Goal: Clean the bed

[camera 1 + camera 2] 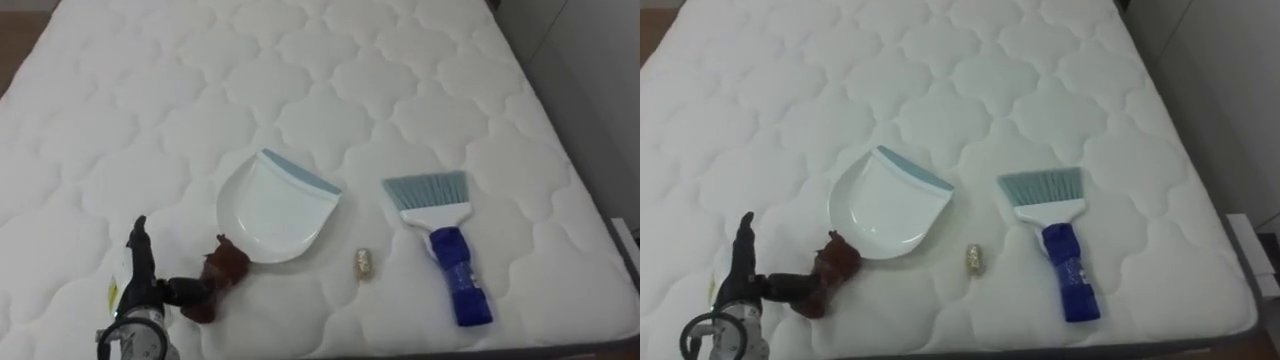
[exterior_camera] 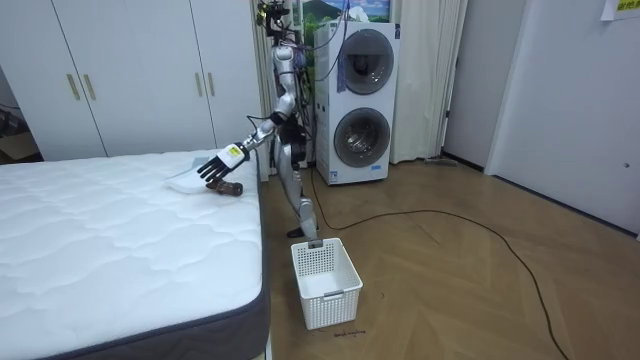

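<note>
A white dustpan (image 1: 270,215) with a grey-blue lip lies on the white quilted mattress (image 1: 150,100), near its front edge. To its right lies a brush (image 1: 450,250) with pale blue bristles and a blue handle. Between them sits a small beige scrap (image 1: 363,262). A dark brown crumpled lump (image 1: 222,270) rests just left of the dustpan's rounded end. My left hand (image 1: 145,290) comes in at the lower left, open, its fingers stretched forward and its thumb out toward the brown lump, reaching its left side. In the room view the left hand (image 2: 215,167) hovers over the lump (image 2: 230,189).
I stand at the bed's edge, leaning over it, with stacked washing machines (image 2: 360,100) behind me. A white plastic basket (image 2: 325,280) stands on the wooden floor beside the bed. White wardrobes (image 2: 140,70) line the far wall.
</note>
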`<state>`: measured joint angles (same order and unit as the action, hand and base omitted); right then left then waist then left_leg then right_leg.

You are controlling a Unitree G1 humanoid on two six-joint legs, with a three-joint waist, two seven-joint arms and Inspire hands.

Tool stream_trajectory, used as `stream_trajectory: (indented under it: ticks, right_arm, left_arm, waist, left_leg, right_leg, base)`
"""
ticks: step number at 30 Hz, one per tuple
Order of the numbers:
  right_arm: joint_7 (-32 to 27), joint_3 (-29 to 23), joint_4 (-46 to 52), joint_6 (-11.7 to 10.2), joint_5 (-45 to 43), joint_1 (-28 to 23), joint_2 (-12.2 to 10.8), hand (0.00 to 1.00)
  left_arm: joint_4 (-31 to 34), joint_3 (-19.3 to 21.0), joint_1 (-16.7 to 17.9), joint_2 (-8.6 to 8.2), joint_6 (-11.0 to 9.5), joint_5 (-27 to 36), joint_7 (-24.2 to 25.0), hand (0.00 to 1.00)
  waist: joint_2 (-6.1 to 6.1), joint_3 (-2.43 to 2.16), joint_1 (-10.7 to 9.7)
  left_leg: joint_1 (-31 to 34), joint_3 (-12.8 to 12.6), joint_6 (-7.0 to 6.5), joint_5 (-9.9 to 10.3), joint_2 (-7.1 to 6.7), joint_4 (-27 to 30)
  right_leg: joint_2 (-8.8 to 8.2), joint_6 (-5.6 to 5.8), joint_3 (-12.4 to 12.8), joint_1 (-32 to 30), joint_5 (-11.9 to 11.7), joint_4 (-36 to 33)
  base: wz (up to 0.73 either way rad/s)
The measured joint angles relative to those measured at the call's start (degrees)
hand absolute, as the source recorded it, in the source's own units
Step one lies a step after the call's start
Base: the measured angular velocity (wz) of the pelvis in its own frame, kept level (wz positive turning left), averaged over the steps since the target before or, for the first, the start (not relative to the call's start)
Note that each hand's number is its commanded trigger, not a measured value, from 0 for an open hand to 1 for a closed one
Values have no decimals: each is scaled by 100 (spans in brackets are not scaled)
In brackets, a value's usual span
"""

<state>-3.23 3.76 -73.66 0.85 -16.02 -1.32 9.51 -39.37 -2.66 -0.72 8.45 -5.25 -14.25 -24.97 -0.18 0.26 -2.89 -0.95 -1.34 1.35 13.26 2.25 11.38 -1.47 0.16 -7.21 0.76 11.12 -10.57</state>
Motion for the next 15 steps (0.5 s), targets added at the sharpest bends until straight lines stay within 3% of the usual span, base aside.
stream_trajectory:
  ticks: [10,15]
  right_arm:
    - [-128,199,1,-19,496,108,8,0]
    - [-197,344,-11,-88,758,217,9,0]
  left_arm:
    - [-52,-411,-140,-7,35,-44,34,0]
    - [-381,-495,-345,-15,26,-20,71,0]
  waist:
    - [5,18,-27]
    - [9,36,-46]
  left_leg:
    - [150,-3,0,0,1,-43]
    - [269,-7,0,0,1,-60]
  right_leg:
    - [-7,0,-91,-191,0,-7]
    - [-4,0,-87,-327,0,-7]
  base:
    - [-1]
    - [-4]
